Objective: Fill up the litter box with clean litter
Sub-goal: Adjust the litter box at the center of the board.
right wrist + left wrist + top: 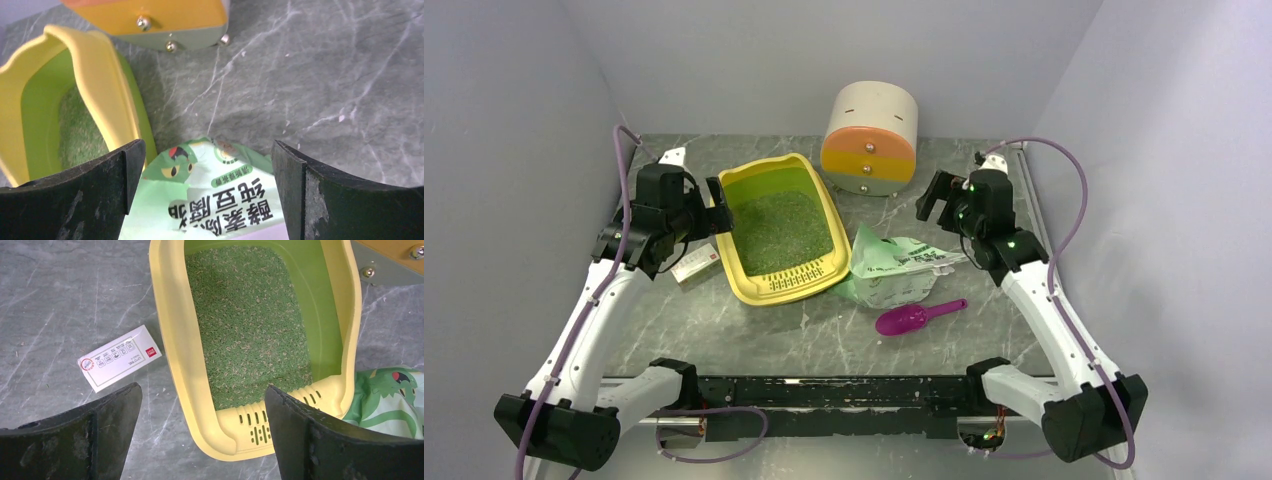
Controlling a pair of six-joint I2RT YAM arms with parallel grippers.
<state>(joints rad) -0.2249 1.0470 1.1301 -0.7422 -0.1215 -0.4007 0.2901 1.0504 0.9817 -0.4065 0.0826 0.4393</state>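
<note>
The yellow litter box (736, 262) sits left of centre on the grey marble table, slotted grille end nearest the arms. Greenish clean litter (786, 232) covers its floor. My left gripper (721, 210) hovers open at the box's left rim with nothing between its fingers. In the left wrist view the left gripper (202, 392) straddles the near left corner of the litter box (172, 340), with litter (250, 330) beyond. My right gripper (934, 205) hangs open and empty above the table, right of the box. In the right wrist view the right gripper (207, 150) is over the bag.
A pale green printed bag (896, 270) lies right of the box, also seen under the right gripper (225, 200). A magenta scoop (914, 317) lies in front of it. A round drawer cabinet (871, 140) stands at the back. A small white carton (695, 264) lies left of the box.
</note>
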